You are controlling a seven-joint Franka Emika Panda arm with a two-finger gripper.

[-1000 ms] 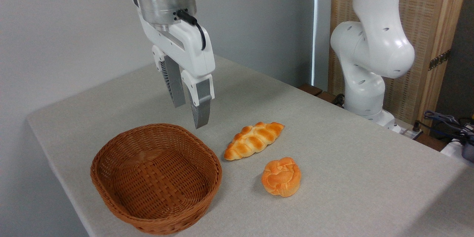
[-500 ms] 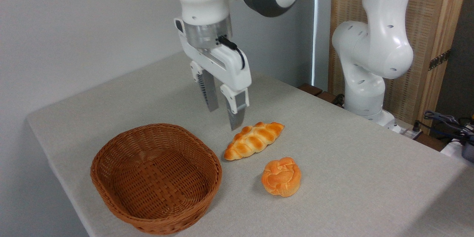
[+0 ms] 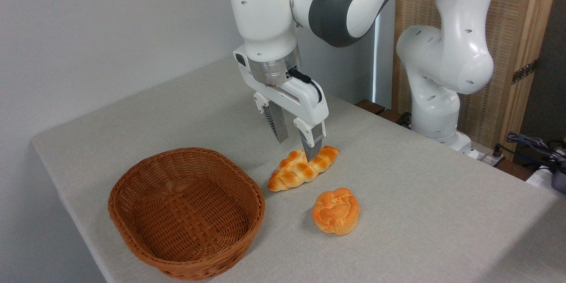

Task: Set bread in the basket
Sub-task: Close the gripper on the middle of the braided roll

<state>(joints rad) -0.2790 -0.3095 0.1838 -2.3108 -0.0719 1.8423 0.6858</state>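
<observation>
Wicker basket [image 3: 185, 212] sitting empty beside bread [image 3: 297, 171] on counter [image 3: 420, 212]; pincer [image 3: 297, 143] hanging spread astride loaf, readying a grab.

- Plain pale grey wall [image 3: 88, 31] behind, evenly lit.
- Grey cloth-covered surface [image 3: 420, 212] fills the foreground.
- Wood-framed woven screen [image 3: 517, 22] stands at right.
- Tangled cables [image 3: 537, 150] lie at the far right edge.
</observation>
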